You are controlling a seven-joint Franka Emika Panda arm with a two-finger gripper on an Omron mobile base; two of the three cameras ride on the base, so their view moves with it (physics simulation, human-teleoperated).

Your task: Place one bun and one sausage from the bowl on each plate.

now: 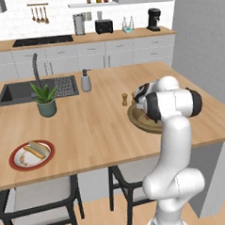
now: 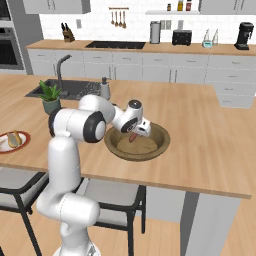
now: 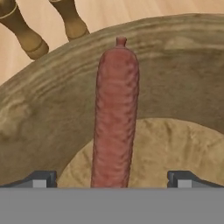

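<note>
Gripper spread wide inside the wooden bowl, finger tips standing to either side of a reddish-brown sausage, which runs between them; contact cannot be judged. Sausage leans against the bowl's inner wall. Just beyond the rim stand two small wooden shakers. Well away at the counter's near left, a red-rimmed plate carries a bun.

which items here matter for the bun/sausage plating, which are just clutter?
Job: bowl, sausage, red-rimmed plate with bun, open gripper.
Clutter: potted plant, soap dispenser, wooden shakers, sink, toaster.
</note>
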